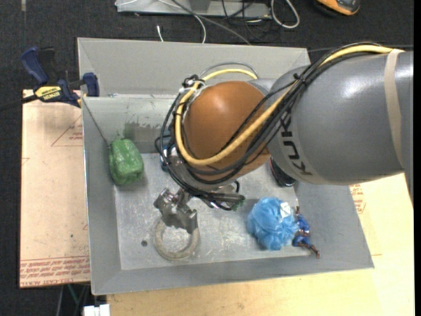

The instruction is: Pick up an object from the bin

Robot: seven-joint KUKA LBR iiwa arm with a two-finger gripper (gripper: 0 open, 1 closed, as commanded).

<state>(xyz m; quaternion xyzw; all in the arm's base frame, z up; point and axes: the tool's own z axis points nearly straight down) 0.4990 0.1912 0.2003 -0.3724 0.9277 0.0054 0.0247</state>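
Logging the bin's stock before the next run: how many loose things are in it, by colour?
Green: 1, lumpy block at the left.
Blue: 1, fluffy puff at the right.
Blue and red: 1, small piece beside the puff.
Pale: 1, ring at the front.
Dark: 1, item half hidden under the arm.
Total: 5 in view.

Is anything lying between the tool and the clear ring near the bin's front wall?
Nothing visible does. The tool sits right at the upper edge of the clear ring; the green lump lies away at the view's left, the blue crumpled thing at its right.
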